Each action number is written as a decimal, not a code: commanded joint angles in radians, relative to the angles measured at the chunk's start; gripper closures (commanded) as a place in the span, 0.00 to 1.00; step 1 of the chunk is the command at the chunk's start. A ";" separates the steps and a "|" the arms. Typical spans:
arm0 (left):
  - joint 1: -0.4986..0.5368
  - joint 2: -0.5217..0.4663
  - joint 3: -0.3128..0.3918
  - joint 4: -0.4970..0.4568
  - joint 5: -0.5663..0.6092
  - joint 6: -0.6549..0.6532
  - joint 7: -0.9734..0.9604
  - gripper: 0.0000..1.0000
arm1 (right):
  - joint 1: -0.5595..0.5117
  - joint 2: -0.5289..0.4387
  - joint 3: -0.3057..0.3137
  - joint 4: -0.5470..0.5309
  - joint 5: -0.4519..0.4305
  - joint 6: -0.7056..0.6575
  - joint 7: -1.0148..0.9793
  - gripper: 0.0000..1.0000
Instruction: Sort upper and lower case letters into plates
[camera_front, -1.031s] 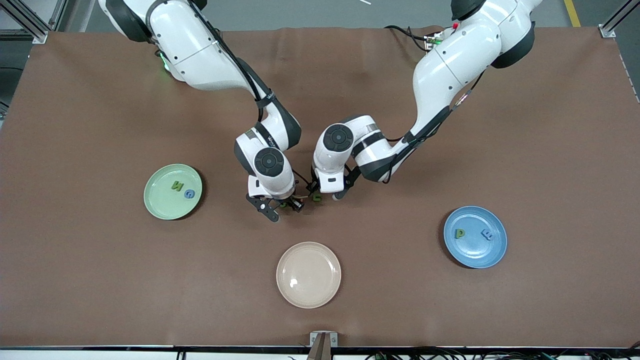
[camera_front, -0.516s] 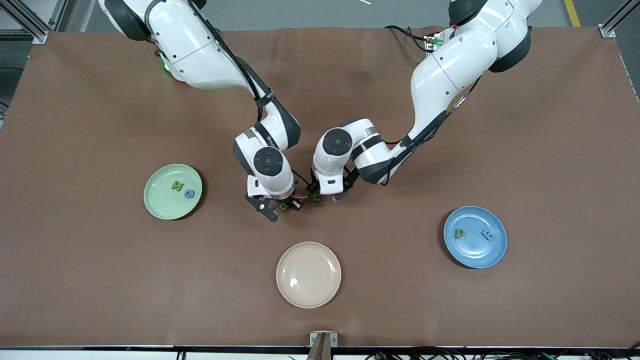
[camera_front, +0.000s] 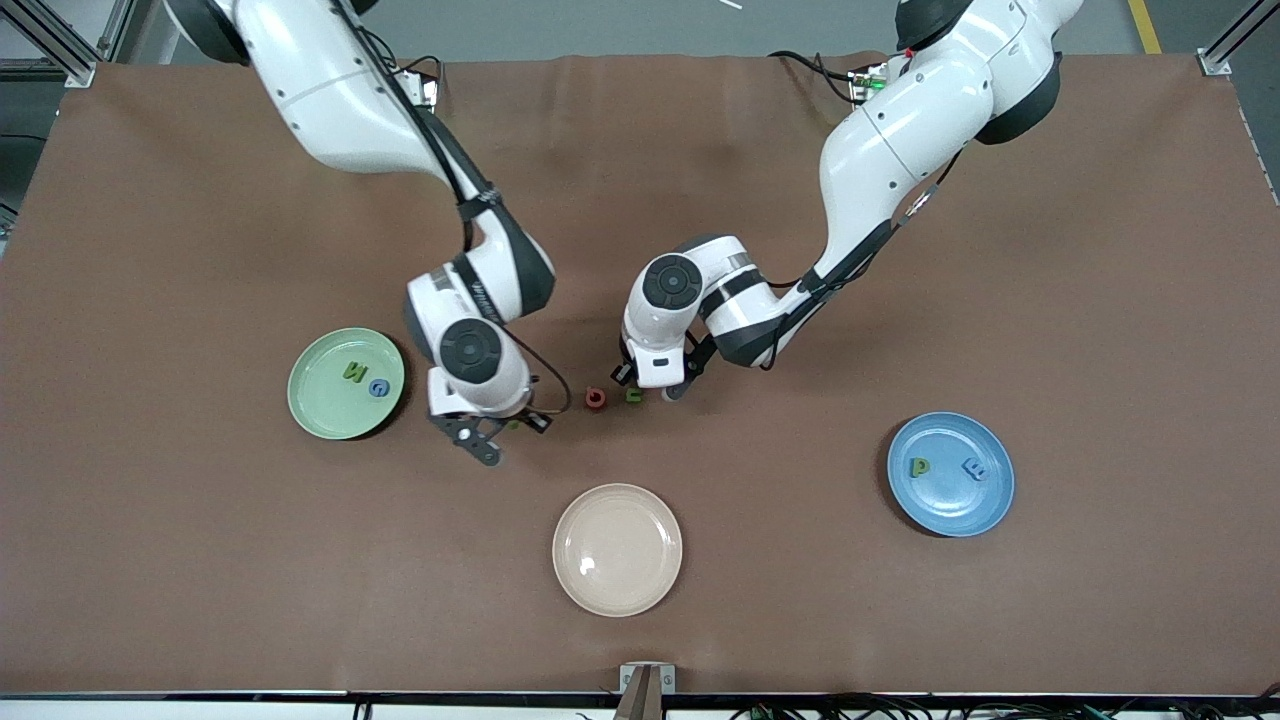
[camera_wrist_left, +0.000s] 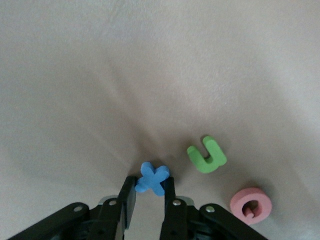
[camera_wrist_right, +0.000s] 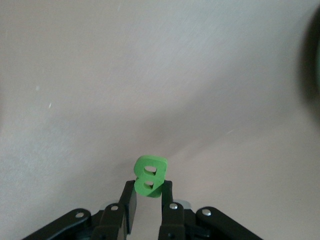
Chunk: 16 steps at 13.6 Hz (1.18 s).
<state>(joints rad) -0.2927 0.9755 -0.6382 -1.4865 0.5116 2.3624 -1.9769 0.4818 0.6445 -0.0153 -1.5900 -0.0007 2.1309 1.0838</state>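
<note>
the left gripper (camera_wrist_left: 148, 196) is seen with its jaws clamped on a blue letter x (camera_wrist_left: 152, 178), close above the brown table (camera_front: 1050, 300) near its middle. just beside that letter, a green letter u (camera_wrist_left: 207, 155) and a red-pink ring-shaped letter (camera_wrist_left: 251, 204) are lying flat on the table, close together but apart.

the right gripper (camera_wrist_right: 148, 196) is seen with its jaws clamped on a green letter b (camera_wrist_right: 149, 176), which is being held roughly flat. it is being held over bare table between the mint green plate (camera_front: 316, 412) and the red-pink letter.

in the front view, the mint green plate is lying toward the right arm's end of the table, and a green letter n (camera_front: 354, 371) and a blue letter g (camera_front: 378, 387) are lying in it, just beside each other. the blue plate (camera_front: 985, 510) is lying toward the left arm's end, and a green letter p (camera_front: 919, 466) and a blue letter e (camera_front: 973, 467) are lying in it, apart from each other. a cream-beige plate (camera_front: 650, 590) is lying between the two, nearer to the front camera than both of them and than the loose letters. both arms are reaching in toward the middle of the table.
</note>
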 joint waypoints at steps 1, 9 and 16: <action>-0.006 -0.006 0.040 0.017 -0.001 0.003 0.003 0.91 | -0.106 -0.190 0.018 -0.222 -0.015 0.012 -0.175 1.00; 0.035 -0.095 0.035 0.006 -0.002 -0.109 0.003 1.00 | -0.417 -0.387 0.017 -0.547 -0.013 0.159 -0.715 1.00; 0.200 -0.205 0.032 -0.020 -0.002 -0.219 0.205 1.00 | -0.557 -0.342 0.020 -0.645 -0.009 0.342 -0.926 0.99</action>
<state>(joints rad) -0.1491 0.8175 -0.6063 -1.4631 0.5119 2.1555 -1.8541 -0.0403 0.3001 -0.0208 -2.2134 -0.0018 2.4523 0.1817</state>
